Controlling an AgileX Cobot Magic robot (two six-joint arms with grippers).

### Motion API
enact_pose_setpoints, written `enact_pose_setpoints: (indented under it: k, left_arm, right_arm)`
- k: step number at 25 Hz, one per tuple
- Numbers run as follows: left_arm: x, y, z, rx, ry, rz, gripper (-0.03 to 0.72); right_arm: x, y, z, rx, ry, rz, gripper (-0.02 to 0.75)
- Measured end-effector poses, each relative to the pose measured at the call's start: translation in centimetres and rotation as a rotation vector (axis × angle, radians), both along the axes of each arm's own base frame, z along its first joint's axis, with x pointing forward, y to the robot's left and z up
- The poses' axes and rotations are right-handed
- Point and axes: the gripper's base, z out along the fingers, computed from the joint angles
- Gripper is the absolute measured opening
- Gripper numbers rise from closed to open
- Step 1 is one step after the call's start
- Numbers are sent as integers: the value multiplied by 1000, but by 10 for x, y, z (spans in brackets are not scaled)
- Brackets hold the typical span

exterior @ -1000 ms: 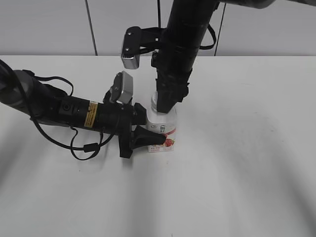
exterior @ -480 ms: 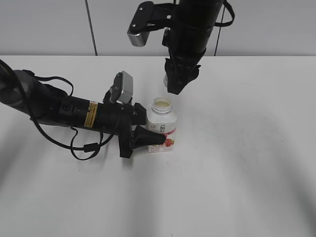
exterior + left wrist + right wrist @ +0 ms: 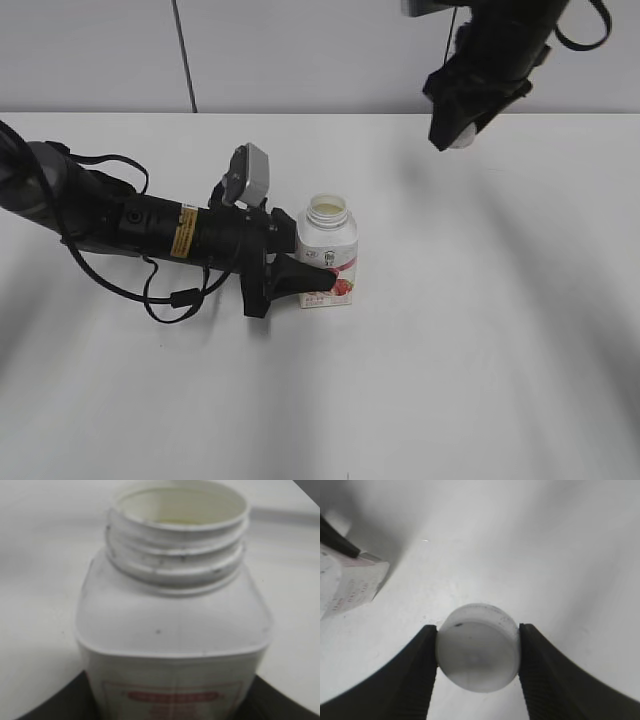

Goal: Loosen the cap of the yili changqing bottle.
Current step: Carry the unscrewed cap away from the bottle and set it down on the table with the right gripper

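White cap (image 3: 477, 649) pinched by right fingers (image 3: 418, 674); left fingers (image 3: 300, 277) clamp half-hidden bottle (image 3: 328, 262).

Upright uncapped bottle (image 3: 328, 252); cap (image 3: 477, 648) aloft.

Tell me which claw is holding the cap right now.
The right claw, raised off to the bottle's right, pinches the cap; the left claw grips the open bottle.

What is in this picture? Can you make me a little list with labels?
bottle: yili changqing bottle upright on the white table, neck open
cap: off the bottle, cap pinched in the right gripper
right gripper: raised, off to the bottle's right
left gripper: left gripper clamped on the bottle's lower body
inside bottle: pale, cannot tell what it is
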Motion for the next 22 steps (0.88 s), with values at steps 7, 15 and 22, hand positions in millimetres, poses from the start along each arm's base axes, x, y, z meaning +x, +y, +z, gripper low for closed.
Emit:
enact_pose_setpoints:
  k: [7,15,22]
  left_arm:
    - [1,0,0,-4,17,14,365]
    - [1,0,0,-5,18,15,365]
    - [1,0,0,-6,18,17,365]
  right_arm:
    - [11,-75,-27,47,76,-355,392]
    - [-11,-136,-87,52,102,-603,392]
    - [-29,-146,-122,40,80,-663,392]
